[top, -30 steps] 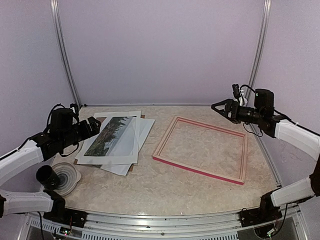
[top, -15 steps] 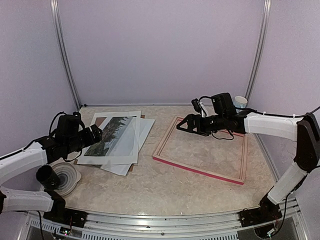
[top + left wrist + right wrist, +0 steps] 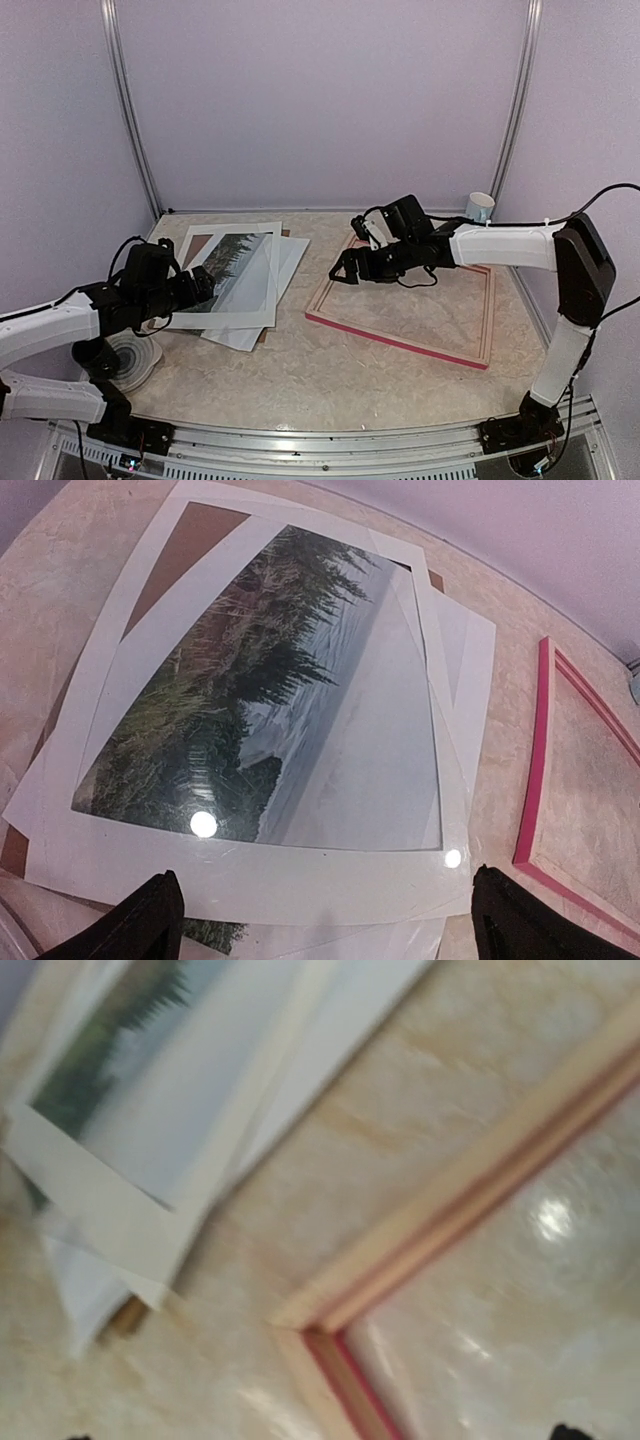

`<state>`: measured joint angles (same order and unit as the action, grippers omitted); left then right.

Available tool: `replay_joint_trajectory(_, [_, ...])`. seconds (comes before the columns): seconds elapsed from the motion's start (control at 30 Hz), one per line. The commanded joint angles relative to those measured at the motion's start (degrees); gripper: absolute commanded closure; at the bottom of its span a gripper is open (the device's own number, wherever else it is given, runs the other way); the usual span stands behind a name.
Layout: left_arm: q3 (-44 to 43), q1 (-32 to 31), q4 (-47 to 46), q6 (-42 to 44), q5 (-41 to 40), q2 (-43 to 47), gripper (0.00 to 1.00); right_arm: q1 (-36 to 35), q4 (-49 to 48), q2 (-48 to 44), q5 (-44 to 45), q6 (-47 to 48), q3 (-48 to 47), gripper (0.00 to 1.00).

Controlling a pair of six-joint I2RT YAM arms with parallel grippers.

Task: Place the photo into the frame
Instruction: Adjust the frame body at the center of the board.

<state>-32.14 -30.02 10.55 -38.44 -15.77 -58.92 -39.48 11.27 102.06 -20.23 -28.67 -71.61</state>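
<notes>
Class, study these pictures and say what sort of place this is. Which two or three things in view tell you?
Most likely a robot test booth: a left arm and right arm bolted at the table edge, plain lilac walls with metal corner rails, and a photo and frame laid out.

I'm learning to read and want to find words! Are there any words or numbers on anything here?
No words or numbers can be read.
The photo shows only trees, water and sky, with no writing.
The frame is plain.
The cup at the back is too small to tell.
</notes>
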Motion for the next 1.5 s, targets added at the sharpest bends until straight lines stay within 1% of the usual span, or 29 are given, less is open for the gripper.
replay_joint_trajectory(0.0, [0.76, -2.58, -2.35, -0.84, -0.84, -0.60, 0.01, -1.49, 3.83, 2.40, 3.18, 2.72, -2.47, 0.01])
replay_joint_trajectory(0.23, [-1.17, -8.48, -2.86, 0.13, -2.53, -2.65, 0.01, -1.87, 10.55, 2.04, 8.67, 8.14, -2.58, 0.01])
replay_joint_trajectory(0.33, [-3.33, -12.38, -2.38, 1.37, -4.73, -4.34, 0.01, -1.60, 13.60, 0.76, 14.59, 9.49, -1.30, 0.01])
replay_joint_trajectory(0.4, [-5.19, -15.56, -2.00, 2.36, -6.31, -6.85, 0.01, -0.27, 14.71, -0.20, 16.90, 9.76, 0.01, 0.01])
replay_joint_trajectory(0.57, [-12.24, -22.22, -0.79, 6.16, -9.26, -15.15, 0.01, 6.36, 15.23, -4.53, 21.32, 9.08, 4.47, 0.01])
replay_joint_trajectory(0.63, [-15.92, -24.56, -0.06, 8.48, -9.31, -20.67, 0.01, 9.80, 14.77, -6.59, 22.88, 8.92, 6.36, 0.01])
replay_joint_trajectory(0.83, [-26.38, -28.90, 1.26, 11.76, -5.94, -34.77, 0.01, 19.67, 12.97, -9.72, 26.86, 8.26, 8.97, 0.01])
replay_joint_trajectory(0.97, [-32.32, -31.54, 1.23, 12.63, -3.20, -41.53, 0.01, 25.64, 10.90, -9.91, 27.67, 6.57, 9.54, 0.01])
replay_joint_trajectory(1.1, [-36.28, -33.30, 1.28, 13.39, -0.30, -45.86, 0.01, 30.70, 7.10, -9.93, 28.78, 4.39, 11.41, 0.01])
replay_joint_trajectory(1.23, [-38.42, -34.04, 1.08, 13.91, 2.40, -48.43, 0.01, 35.55, 5.00, -7.27, 26.46, 2.96, 11.39, 0.01])
replay_joint_trajectory(1.4, [-39.04, -34.07, 0.90, 14.21, 3.82, -50.58, 0.01, 38.82, 3.10, -4.08, 26.91, 1.76, 10.72, 0.01])
replay_joint_trajectory(1.47, [-39.13, -34.06, 0.73, 14.42, 4.50, -51.43, 0.01, 38.91, 2.22, -2.50, 27.35, 1.63, 9.63, 0.01])
